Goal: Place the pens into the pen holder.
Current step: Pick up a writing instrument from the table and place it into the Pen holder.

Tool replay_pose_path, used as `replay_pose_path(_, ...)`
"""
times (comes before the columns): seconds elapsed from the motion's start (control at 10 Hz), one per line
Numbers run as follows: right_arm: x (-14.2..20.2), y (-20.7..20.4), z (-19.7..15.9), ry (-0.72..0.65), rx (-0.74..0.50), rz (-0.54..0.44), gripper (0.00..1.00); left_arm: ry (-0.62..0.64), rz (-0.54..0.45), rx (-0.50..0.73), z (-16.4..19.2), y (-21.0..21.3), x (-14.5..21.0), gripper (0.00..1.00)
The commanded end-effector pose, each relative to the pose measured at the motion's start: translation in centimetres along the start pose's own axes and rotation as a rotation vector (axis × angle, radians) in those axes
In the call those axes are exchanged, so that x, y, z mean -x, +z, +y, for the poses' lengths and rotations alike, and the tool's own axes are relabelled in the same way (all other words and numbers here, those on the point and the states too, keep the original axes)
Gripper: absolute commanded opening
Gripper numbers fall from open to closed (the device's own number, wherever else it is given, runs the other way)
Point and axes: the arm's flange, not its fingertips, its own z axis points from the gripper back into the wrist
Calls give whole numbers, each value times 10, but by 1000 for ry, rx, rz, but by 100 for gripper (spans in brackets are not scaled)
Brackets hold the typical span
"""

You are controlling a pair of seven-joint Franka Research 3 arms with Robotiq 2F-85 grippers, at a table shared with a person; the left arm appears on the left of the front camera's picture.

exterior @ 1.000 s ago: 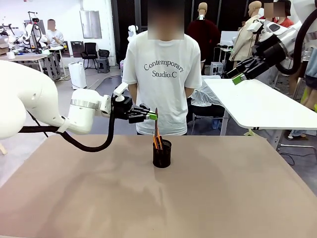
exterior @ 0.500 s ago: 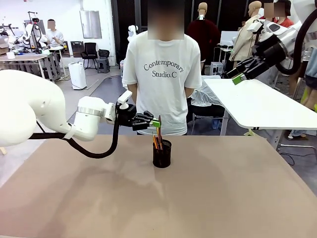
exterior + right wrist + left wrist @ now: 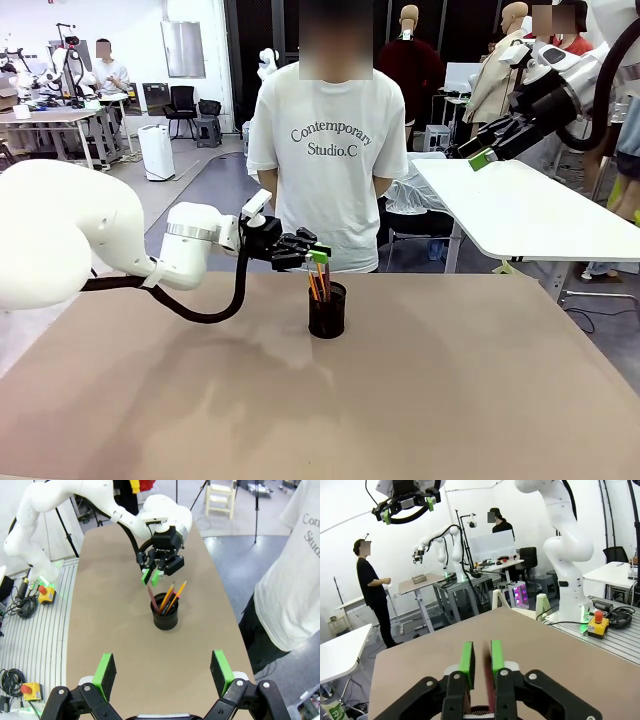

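The black mesh pen holder (image 3: pixel 326 312) (image 3: pixel 165 619) stands mid-table in front of the person. Two orange-looking pens (image 3: pixel 176 594) lean out of it. A brownish-pink pen (image 3: pixel 152 596) stands in it too, its top between the green pads of my left gripper (image 3: pixel 318 257) (image 3: pixel 150 576) (image 3: pixel 481 657). That gripper hovers just above the holder's rim. Its jaws are a narrow gap apart, wider than the pen, so they are open. My right gripper (image 3: pixel 480 157) (image 3: pixel 162 672) hangs high at the far right, wide open with nothing in it.
The person (image 3: pixel 328 150) stands close behind the table's far edge, hands behind the back. The brown table (image 3: pixel 450 400) is bare around the holder. A white table (image 3: pixel 520 210) stands at the back right.
My left gripper came down and to the right, lowering the brownish-pink pen into the holder. Its jaws have parted slightly. The right arm stayed still.
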Motion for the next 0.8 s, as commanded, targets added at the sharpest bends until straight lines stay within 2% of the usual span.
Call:
replay_pose_path(0.0, -1, 1, 0, 3, -2, 1, 100, -21, -5, 32, 6, 4, 2, 59)
replay_pose_path(0.2, -1, 1, 0, 3, -2, 1, 100, -27, -3, 32, 4, 5, -3, 98)
replay_pose_path(0.7, -1, 1, 0, 3, -2, 1, 100, -2, 23, 70, 1, 1, -9, 100)
